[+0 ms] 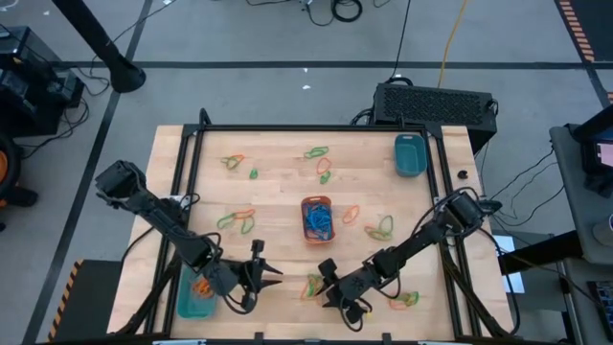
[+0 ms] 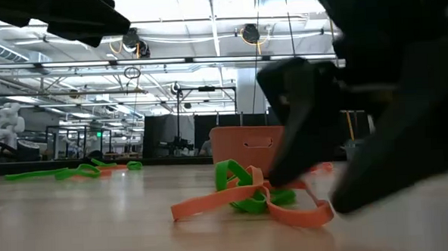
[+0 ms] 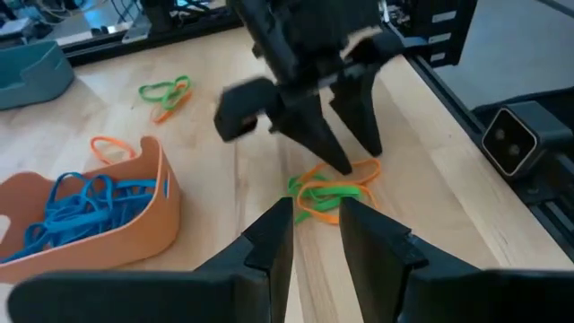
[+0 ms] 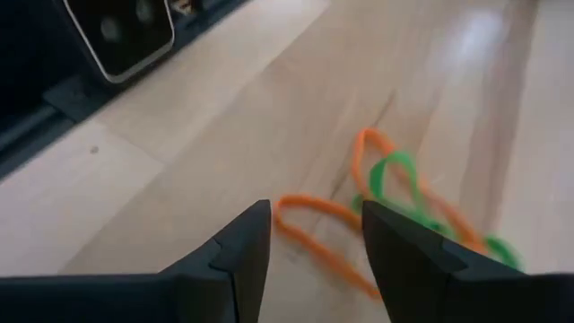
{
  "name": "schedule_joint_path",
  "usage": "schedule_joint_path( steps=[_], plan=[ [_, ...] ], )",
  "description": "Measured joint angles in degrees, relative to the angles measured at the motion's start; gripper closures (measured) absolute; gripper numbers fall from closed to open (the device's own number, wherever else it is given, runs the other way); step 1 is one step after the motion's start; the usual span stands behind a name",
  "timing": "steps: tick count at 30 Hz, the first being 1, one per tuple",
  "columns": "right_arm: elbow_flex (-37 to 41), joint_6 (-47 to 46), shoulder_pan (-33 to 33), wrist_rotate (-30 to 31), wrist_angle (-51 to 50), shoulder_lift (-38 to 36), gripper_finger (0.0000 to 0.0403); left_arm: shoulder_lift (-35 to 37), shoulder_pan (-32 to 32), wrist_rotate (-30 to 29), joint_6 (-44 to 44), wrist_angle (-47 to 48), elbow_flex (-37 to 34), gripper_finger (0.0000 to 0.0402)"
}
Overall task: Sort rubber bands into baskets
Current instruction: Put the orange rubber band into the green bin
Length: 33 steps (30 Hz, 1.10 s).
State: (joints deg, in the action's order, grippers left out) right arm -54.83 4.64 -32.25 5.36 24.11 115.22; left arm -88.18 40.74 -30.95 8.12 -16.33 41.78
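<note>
Wooden table, bands scattered. Right gripper, jaws apart, hovers by an orange-green tangle near the front edge. Left gripper waits close, jaws apart, empty. Risk: mixed colours lifting together; arms colliding.

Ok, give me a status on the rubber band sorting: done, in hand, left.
Done: the orange basket holds blue bands, and the near teal basket holds some orange ones.

In hand: the right gripper, open, is down at an orange-and-green tangle near the front edge, nothing gripped. The left gripper waits beside it, empty.

Left: loose clusters across the table; the far teal basket looks empty.
</note>
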Motion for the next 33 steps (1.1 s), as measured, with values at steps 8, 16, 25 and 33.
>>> schedule_joint_path(
  steps=[8, 16, 25, 33],
  plan=[
    [-0.02, -0.98, 0.02, -2.55, -0.50, 0.85, 0.0260, 0.00, -0.36, 1.90, 0.26, 0.05, 0.00, 0.0299],
    [-0.02, -0.67, 0.31, -2.57, -0.74, 0.85, 0.0393, 0.00, -0.38, 2.24, 0.37, 0.07, 0.00, 0.0299],
    [0.00, -0.52, 0.42, 0.05, -0.96, -3.26, 0.0400, 0.00, -0.38, 2.26, 0.43, 0.04, 0.00, 0.0299],
    [-0.02, 0.03, 0.42, 1.05, -1.81, -12.08, 0.0402, -4.08, -0.38, 2.46, -1.67, -7.72, 0.02, 0.0299]
  ],
)
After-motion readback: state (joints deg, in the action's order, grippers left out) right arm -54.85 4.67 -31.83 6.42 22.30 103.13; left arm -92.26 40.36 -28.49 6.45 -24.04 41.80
